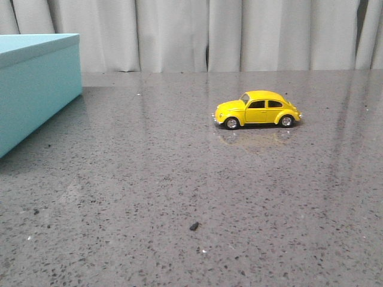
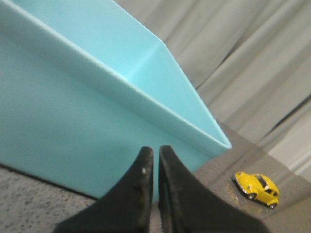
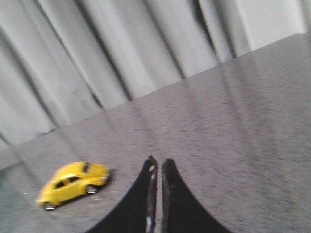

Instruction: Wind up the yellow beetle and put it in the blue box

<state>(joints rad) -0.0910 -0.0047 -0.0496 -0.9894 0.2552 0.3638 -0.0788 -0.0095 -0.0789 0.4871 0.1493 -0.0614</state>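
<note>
Both arms' jaws sit nearly closed, seemingly empty; yellow beetle (image 1: 257, 110) stands well apart from blue box (image 1: 36, 84).

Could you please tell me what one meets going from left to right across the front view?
blue box → small dark speck on the table → yellow beetle

A glossy, dark grey speckled stone-look tabletop (image 1: 179, 179) is carrying everything. A small glossy yellow toy Beetle car (image 1: 257, 109) is standing on its four wheels right of centre, nose pointing left, its reflection showing beneath it. A large turquoise-blue rectangular box (image 1: 36, 84) is sitting at the far left, well apart. A tiny dark crumb (image 1: 194, 226) is lying near the front.
</note>
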